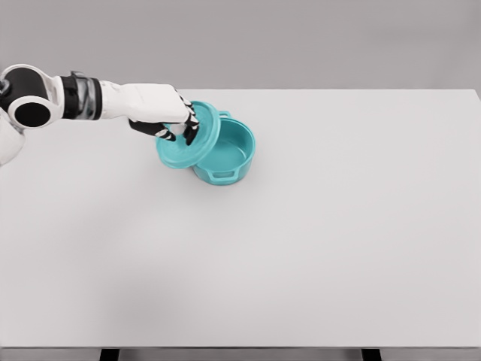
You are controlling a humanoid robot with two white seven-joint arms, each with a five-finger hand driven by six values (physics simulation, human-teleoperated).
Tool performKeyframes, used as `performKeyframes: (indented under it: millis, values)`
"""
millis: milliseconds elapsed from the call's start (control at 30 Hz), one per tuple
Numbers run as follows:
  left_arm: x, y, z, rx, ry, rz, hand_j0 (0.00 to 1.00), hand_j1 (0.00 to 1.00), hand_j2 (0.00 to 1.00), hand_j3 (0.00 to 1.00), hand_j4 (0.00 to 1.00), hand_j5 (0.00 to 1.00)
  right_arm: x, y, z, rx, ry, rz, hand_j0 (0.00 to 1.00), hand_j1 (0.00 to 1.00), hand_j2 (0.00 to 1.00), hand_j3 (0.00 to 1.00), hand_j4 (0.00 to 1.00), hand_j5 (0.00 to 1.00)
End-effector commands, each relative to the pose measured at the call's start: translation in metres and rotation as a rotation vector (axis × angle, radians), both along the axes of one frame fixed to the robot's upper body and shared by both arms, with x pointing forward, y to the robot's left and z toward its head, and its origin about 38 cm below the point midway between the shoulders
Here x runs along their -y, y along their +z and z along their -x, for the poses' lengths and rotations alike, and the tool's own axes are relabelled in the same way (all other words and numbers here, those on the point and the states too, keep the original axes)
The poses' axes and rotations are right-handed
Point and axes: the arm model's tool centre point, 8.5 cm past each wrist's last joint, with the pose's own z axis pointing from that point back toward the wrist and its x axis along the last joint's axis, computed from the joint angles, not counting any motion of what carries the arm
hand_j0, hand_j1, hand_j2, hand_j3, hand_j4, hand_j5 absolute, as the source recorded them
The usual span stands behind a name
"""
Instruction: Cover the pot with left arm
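Left hand (167, 113) fingers (188, 132) grip teal lid (197, 143), tilted over left rim of open teal pot (229, 154) on white counter (301, 248). No readable writing.

Bright, even, diffuse light covers the white counter (301, 248), with no glare. A faint soft shadow spreads toward the counter's left edge and near-left corner. The render is sharp throughout, slightly grainy, with no visible distortion at the picture's edges.
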Motion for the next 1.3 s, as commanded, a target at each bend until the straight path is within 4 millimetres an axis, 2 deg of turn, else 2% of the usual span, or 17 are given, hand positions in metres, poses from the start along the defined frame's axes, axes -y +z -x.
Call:
performKeyframes:
  millis: [0,267,600,700,933,1000,1033,1267]
  values:
    - [0.006,0.0,-0.001,0.0,-0.007,0.01,0.4,0.4,0.4,0.4,0.4,0.4,0.0,0.0,0.0,0.0,-0.001,0.0,1.0,1.0,1.0,1.0,1.0,1.0]
    - [0.028,0.002,-0.004,0.0,-0.035,0.031,0.41,0.41,0.41,0.41,0.41,0.41,0.0,0.0,0.0,0.0,-0.001,0.0,1.0,1.0,1.0,1.0,1.0,1.0]
    - [0.034,0.002,-0.008,-0.003,-0.035,0.038,0.41,0.41,0.41,0.41,0.41,0.41,0.0,0.0,0.0,0.0,-0.001,0.0,1.0,1.0,1.0,1.0,1.0,1.0]
    - [0.039,-0.006,-0.014,-0.024,-0.025,0.025,0.42,0.42,0.42,0.42,0.42,0.42,0.0,0.0,0.0,0.0,-0.001,0.0,1.0,1.0,1.0,1.0,1.0,1.0]
    - [0.042,-0.01,-0.014,-0.032,-0.029,0.016,0.44,0.44,0.44,0.44,0.44,0.44,0.0,0.0,0.0,0.0,0.001,0.0,1.0,1.0,1.0,1.0,1.0,1.0]
    - [0.041,-0.012,-0.014,-0.035,-0.028,0.011,0.48,0.48,0.48,0.48,0.48,0.48,0.0,0.0,0.0,0.0,0.001,0.0,1.0,1.0,1.0,1.0,1.0,1.0]
    - [0.042,-0.012,-0.014,-0.035,-0.029,0.012,0.52,0.52,0.52,0.52,0.52,0.52,0.0,0.0,0.0,0.0,-0.001,0.0,1.0,1.0,1.0,1.0,1.0,1.0]
    - [0.042,-0.012,-0.014,-0.035,-0.029,0.012,0.65,0.65,0.65,0.65,0.65,0.65,0.0,0.0,0.0,0.0,0.001,0.0,1.0,1.0,1.0,1.0,1.0,1.0]
